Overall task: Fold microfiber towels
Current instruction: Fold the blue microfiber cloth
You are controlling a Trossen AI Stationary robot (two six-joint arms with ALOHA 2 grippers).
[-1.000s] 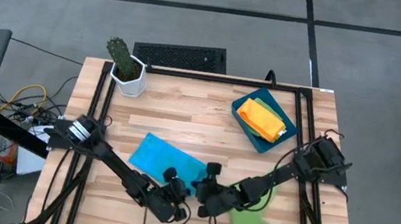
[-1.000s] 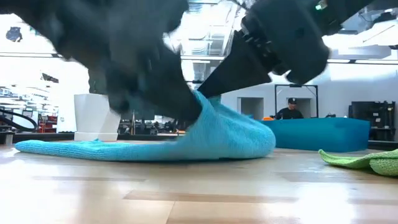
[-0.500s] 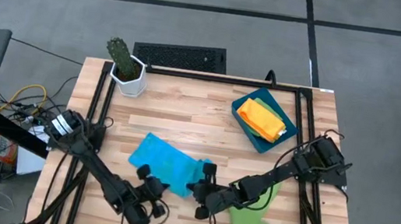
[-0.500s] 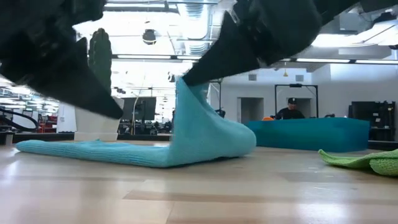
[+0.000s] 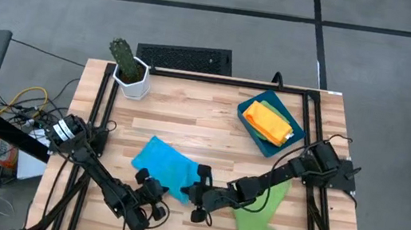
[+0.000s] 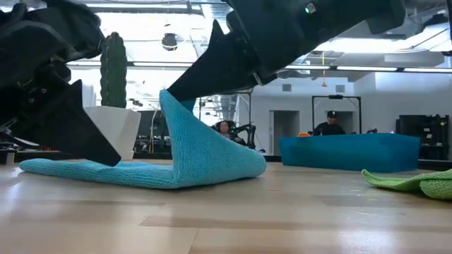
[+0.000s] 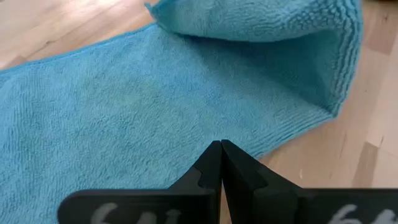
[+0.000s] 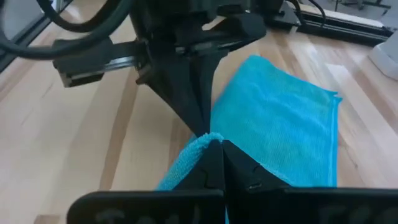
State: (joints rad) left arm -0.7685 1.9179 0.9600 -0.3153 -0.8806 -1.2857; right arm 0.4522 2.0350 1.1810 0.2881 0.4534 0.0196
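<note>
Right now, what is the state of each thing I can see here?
Blue towel: flat, one edge lifted.
Right gripper: shut on blue towel.
Left gripper: shut, empty.
Green towel: crumpled on table.
Orange towel: folded in tray.

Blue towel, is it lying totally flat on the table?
No, the right end effector lifts one corner of the blue towel up off the table.

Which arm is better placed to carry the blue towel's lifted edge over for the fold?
The right: its hand is shut on the blue towel, lifting its edge. The left hand is shut, holding nothing, over the flat part.
</note>
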